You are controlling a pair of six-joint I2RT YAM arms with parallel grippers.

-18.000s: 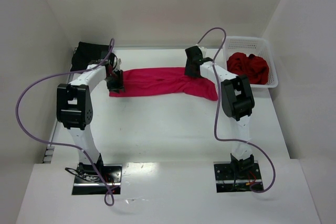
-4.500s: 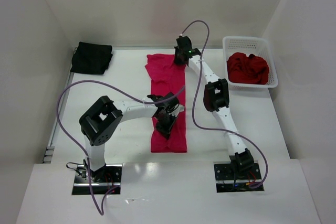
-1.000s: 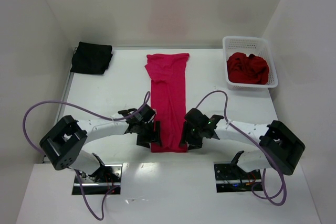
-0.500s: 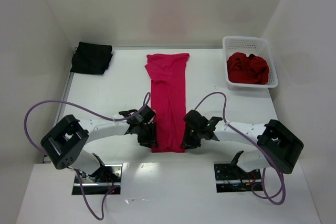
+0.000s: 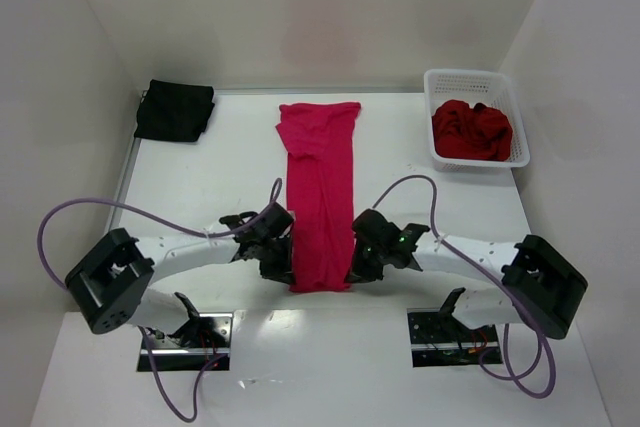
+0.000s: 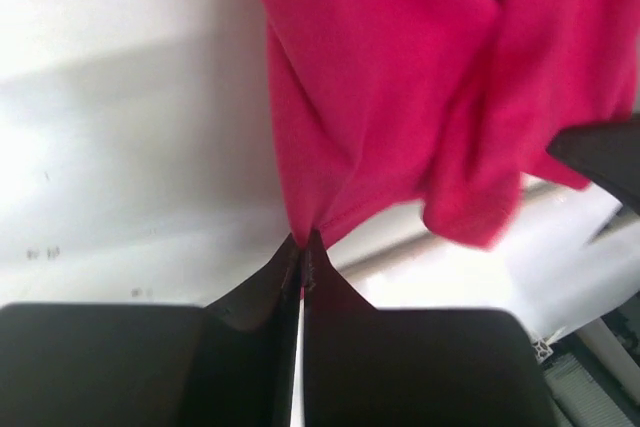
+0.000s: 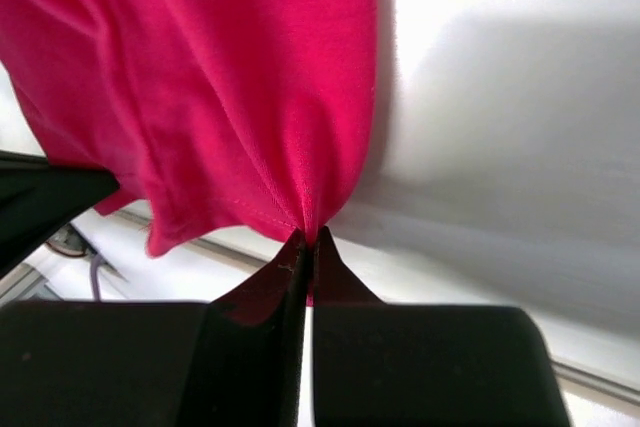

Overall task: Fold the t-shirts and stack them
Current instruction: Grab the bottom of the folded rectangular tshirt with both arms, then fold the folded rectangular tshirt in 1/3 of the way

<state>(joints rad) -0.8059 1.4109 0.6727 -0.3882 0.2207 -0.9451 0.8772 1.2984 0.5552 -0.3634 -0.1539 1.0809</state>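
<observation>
Both pinched tight: left gripper [image 6: 302, 252] and right gripper [image 7: 308, 237] each clamp a near corner of the crimson-pink t-shirt [image 5: 320, 187], a long strip left of the basket [image 5: 478, 82]. Thin bites, so an uneven lift could slip one corner and skew the fold.

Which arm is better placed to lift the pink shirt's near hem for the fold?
Neither leads: left gripper and right gripper each pinch a near corner of the pink shirt, jaws shut.
</observation>
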